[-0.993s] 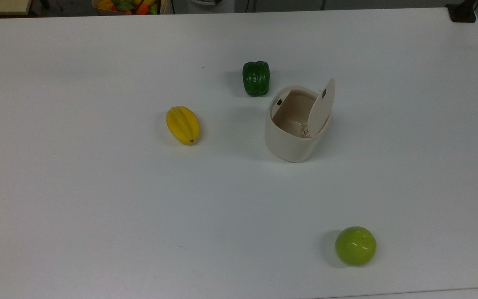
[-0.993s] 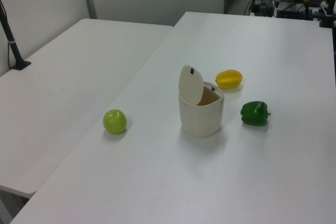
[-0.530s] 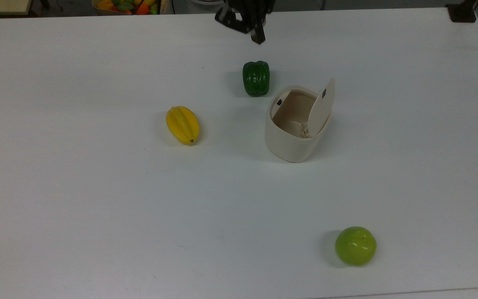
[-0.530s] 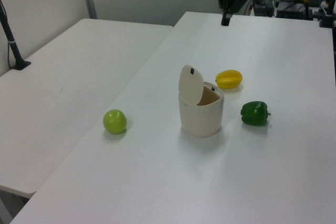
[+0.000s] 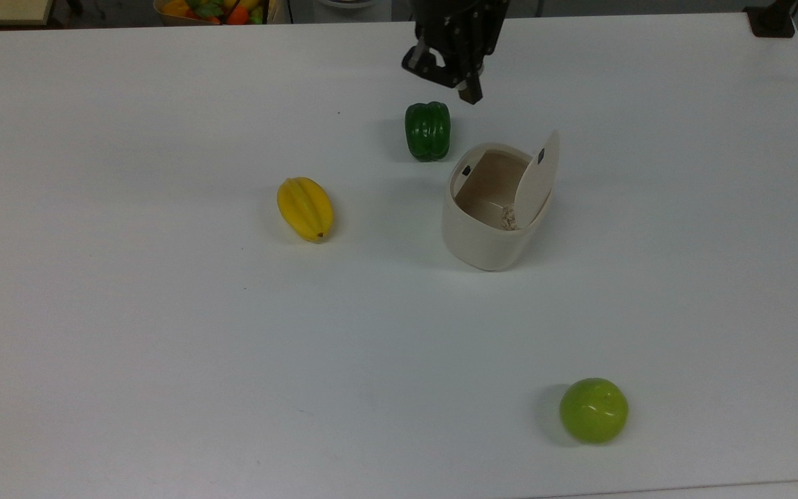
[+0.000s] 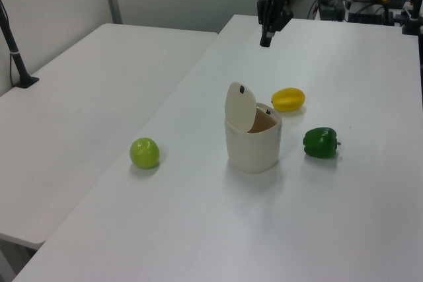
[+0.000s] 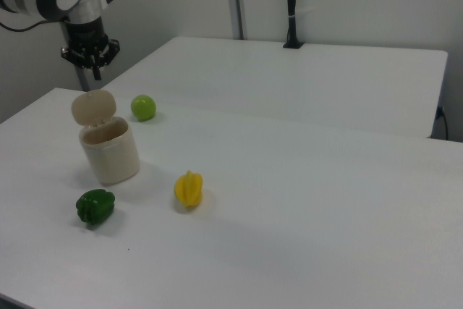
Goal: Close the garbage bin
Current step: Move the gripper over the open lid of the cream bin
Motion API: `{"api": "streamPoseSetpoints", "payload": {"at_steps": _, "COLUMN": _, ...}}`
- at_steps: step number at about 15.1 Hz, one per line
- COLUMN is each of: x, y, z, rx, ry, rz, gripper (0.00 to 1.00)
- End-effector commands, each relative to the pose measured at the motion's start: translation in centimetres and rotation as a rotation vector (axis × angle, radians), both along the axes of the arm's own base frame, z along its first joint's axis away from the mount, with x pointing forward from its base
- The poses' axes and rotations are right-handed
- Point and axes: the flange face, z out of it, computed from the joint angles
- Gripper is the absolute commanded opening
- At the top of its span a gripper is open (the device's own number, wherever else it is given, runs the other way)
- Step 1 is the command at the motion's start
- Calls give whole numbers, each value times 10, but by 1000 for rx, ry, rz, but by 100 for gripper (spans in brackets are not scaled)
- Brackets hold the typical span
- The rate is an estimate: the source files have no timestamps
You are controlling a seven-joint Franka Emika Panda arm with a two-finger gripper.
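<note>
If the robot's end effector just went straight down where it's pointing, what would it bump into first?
Probably the raised lid of the garbage bin: the end effector hangs just above it. Depth is unclear, so it might reach the bare table instead.

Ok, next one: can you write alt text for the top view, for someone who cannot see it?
A cream garbage bin stands on a white table with its lid raised, and a black robot gripper hangs above the table's far edge. A green pepper sits beside the bin, a yellow star fruit lies toward the top view's left, and a green apple sits nearer the camera.
</note>
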Motion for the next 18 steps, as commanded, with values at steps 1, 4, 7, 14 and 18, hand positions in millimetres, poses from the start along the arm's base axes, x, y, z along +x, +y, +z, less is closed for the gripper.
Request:
{"api": "streamPoseSetpoints", "payload": {"at_steps": 1, "x": 4, "y": 31, "z": -4, "rx": 35, "ry": -39, "rz": -22, "gripper": 0}}
{"api": "streamPoseSetpoints", "payload": {"at_steps": 4, "x": 12, "y": 48, "z": -13, "rx": 50, "ry": -81, "rz": -55, "gripper": 0}}
{"api": "streamPoseSetpoints", "payload": {"at_steps": 7, "x": 17, "y": 77, "z": -26, "rx": 55, "ry": -102, "rz": -40, "gripper": 0}}
{"api": "streamPoseSetpoints", "payload": {"at_steps": 14, "x": 20, "y": 106, "z": -42, "rx": 11, "ry": -120, "rz": -17, "gripper": 0}}
{"api": "streamPoseSetpoints", "payload": {"at_steps": 18, "x": 22, "y": 106, "z": -55, "rx": -3, "ry": -101, "rz": -14, "gripper": 0}}
